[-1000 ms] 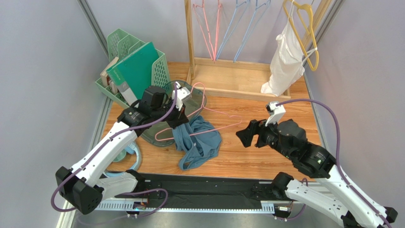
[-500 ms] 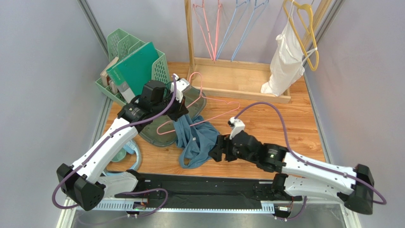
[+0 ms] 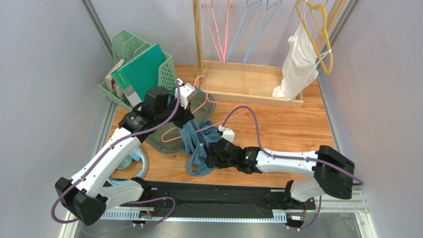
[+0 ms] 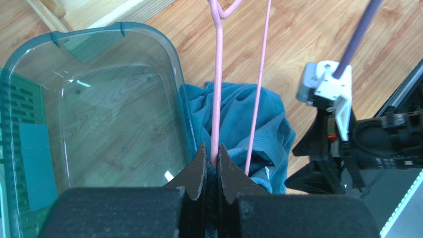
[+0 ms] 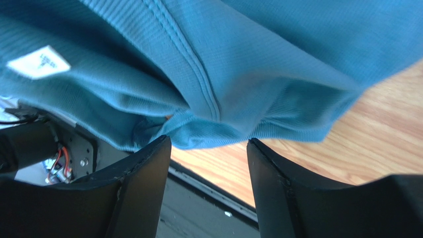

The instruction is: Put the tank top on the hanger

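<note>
We count one tank top point(image 3: 199, 148), crumpled on the tabletop point(image 3: 298, 124) just right of one clear teal tub point(image 4: 114, 114), with part of it lifted. One pink hanger point(image 4: 216, 74) hangs above it. Its wire is pinched tight between the left fingers point(image 4: 209, 157), and its lower side runs across the blue cloth. At the back stands one wooden rack point(image 3: 248, 87). It carries what look like two more pink hangers point(image 3: 227, 34), two light-blue hangers point(image 3: 256, 35) and one yellow hanger point(image 3: 325, 44), which holds one white garment point(image 3: 298, 64). One green file basket point(image 3: 169, 69) sits at the far left.

The left arm reaches up and forward from its base, its elbow bent and its wrist above the tub's right rim. The right arm lies low and nearly flat, stretched leftward across the tabletop. The right fingers point(image 3: 211, 157) are at the tank top's near right edge. They are spread wide, with a fold of the hem just above the gap between them and nothing gripped.
</note>
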`<act>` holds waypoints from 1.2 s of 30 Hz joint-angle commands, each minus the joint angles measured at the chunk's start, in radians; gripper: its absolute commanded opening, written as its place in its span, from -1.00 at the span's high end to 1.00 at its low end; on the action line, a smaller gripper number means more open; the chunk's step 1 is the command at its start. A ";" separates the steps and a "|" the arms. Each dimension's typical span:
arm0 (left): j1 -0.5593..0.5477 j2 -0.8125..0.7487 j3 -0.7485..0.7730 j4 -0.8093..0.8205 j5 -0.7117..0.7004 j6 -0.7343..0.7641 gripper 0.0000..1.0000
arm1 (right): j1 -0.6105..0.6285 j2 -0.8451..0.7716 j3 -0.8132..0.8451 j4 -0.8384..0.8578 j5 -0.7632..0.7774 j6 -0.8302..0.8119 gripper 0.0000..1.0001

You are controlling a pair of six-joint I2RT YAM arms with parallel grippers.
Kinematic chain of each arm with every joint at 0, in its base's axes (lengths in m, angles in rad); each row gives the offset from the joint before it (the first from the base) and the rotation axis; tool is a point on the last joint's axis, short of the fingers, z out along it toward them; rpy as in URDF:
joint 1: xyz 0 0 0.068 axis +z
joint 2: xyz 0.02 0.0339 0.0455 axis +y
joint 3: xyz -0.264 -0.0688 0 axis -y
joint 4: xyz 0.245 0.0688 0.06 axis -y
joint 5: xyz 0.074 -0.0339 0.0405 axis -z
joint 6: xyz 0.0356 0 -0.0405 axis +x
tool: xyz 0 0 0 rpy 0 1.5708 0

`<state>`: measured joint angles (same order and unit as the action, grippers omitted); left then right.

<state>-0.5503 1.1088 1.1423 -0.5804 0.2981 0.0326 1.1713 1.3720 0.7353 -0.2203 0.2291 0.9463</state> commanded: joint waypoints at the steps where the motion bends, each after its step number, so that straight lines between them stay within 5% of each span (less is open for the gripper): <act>1: -0.003 -0.033 -0.003 0.027 -0.017 0.001 1.00 | 0.004 0.087 0.090 0.046 0.030 0.008 -0.24; 12: -0.003 -0.049 -0.007 0.024 -0.033 0.007 1.00 | 0.010 0.114 0.093 -0.062 0.095 0.045 -0.15; 21: -0.003 -0.044 -0.009 0.021 -0.030 0.009 1.00 | 0.011 0.170 0.076 0.010 0.067 0.031 -0.10; 22: -0.003 -0.043 -0.007 0.021 -0.030 0.007 1.00 | 0.010 0.179 0.088 0.009 0.067 0.026 -0.06; 28: -0.002 -0.050 -0.010 0.019 -0.036 0.010 1.00 | 0.004 0.158 0.078 -0.007 0.073 0.014 0.95; 36: -0.003 -0.063 -0.015 0.028 -0.018 0.003 1.00 | -0.148 -0.128 0.018 -0.212 0.153 -0.110 1.00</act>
<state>-0.5503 1.0786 1.1252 -0.5861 0.2600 0.0345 1.1210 1.3914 0.7662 -0.3286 0.3004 0.9363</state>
